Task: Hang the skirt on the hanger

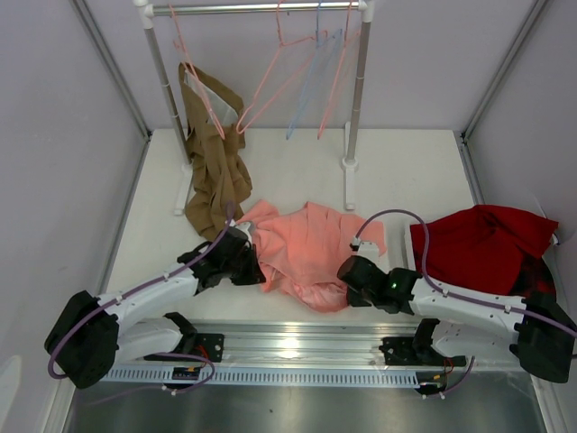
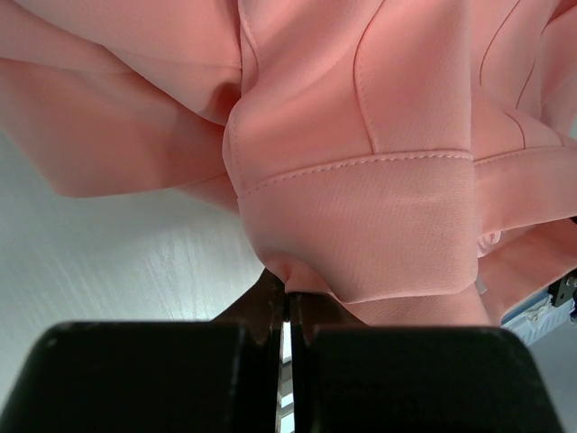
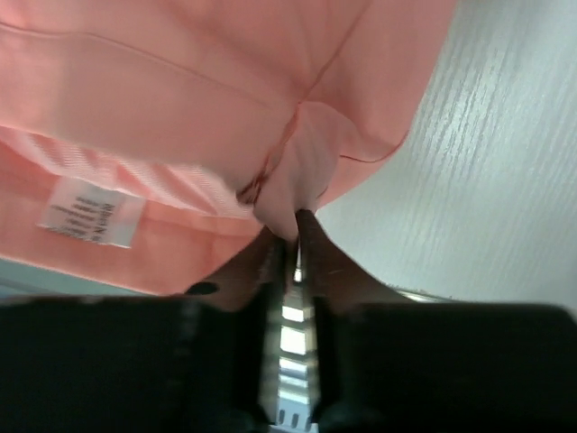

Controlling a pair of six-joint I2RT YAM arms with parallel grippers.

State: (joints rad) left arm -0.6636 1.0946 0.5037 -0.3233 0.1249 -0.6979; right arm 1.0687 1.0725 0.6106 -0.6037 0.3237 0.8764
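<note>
The salmon-pink skirt (image 1: 306, 253) lies crumpled on the white table between the two arms. My left gripper (image 1: 255, 268) is shut on a fold at the skirt's left edge; in the left wrist view the fabric (image 2: 361, 207) is pinched at the tips (image 2: 290, 287). My right gripper (image 1: 345, 275) grips the skirt's near right edge, jaws closed on a small fold (image 3: 302, 176) at the tips (image 3: 290, 230). The white label (image 3: 91, 212) shows beside it. An empty pink wire hanger (image 1: 261, 83) hangs on the rail at the back.
A brown garment (image 1: 215, 171) hangs from another pink hanger at the rack's left. A pale blue hanger (image 1: 311, 81) and one more pink one hang to the right. The rack's right post (image 1: 356, 99) stands behind the skirt. A dark red cloth (image 1: 482, 248) lies at the right.
</note>
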